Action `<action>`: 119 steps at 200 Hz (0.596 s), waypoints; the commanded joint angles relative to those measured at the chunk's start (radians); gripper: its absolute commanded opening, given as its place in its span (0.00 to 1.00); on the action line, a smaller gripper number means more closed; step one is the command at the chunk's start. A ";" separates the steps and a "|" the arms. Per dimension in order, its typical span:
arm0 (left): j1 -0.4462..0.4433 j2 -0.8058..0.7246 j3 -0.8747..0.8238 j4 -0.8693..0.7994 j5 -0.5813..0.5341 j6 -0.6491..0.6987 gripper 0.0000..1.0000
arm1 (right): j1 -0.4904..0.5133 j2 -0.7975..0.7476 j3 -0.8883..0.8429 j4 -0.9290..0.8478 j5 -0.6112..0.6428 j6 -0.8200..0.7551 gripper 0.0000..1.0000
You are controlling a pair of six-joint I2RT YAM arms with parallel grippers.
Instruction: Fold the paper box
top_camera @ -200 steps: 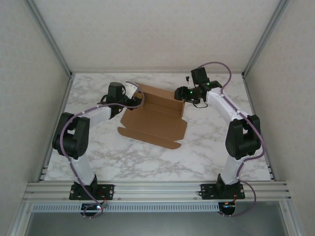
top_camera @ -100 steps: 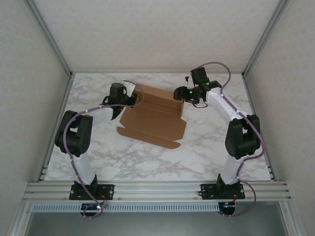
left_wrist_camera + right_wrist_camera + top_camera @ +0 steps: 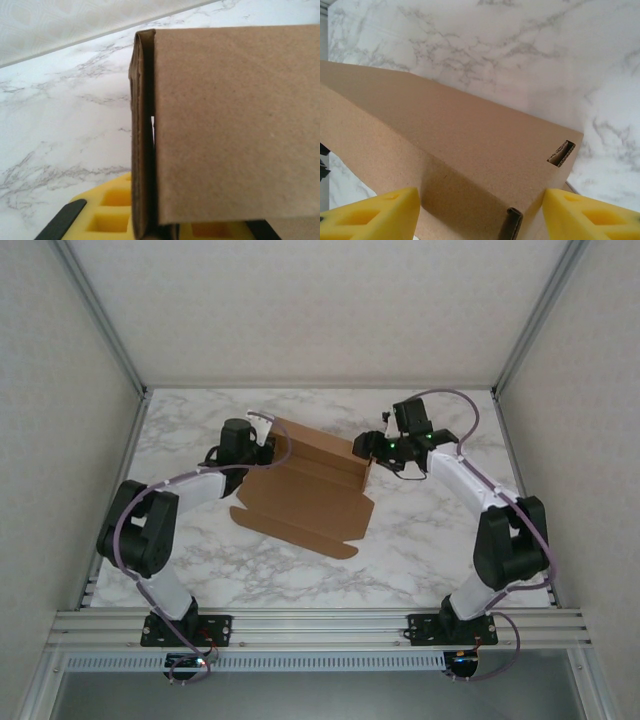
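Axis of paper box (image 3: pixel 305 490) runs L-R across far-mid marble surface (image 3: pixel 430 540), one end per arm. left gripper (image 3: pixel 264 451) jaws narrow, pinching left end wall; right gripper (image 3: pixel 367 448) jaws wide, straddling right end, contact unclear.

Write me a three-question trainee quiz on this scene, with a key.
1. True or false: the whole paper box lies flat on the table.
2. The left gripper is: A) open over bare table; B) shut on a folded edge of the box; C) holding a cup.
3. Fill the gap: the right gripper has fingers coloured ____, set on either side of the box's end.

Key
1. False: the far wall stands folded up, and the near flap lies flat.
2. B
3. yellow
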 commanded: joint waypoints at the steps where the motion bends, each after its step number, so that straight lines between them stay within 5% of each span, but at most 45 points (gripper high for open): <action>1: -0.091 -0.069 -0.039 -0.051 0.080 0.023 0.07 | 0.063 -0.072 -0.080 0.014 -0.023 0.083 0.66; 60: -0.164 -0.111 -0.116 -0.093 0.077 0.042 0.04 | 0.124 -0.293 -0.233 -0.087 0.207 0.092 0.75; 119: -0.181 -0.070 -0.099 -0.098 0.089 0.052 0.03 | 0.121 -0.410 -0.155 -0.214 0.463 -0.067 0.86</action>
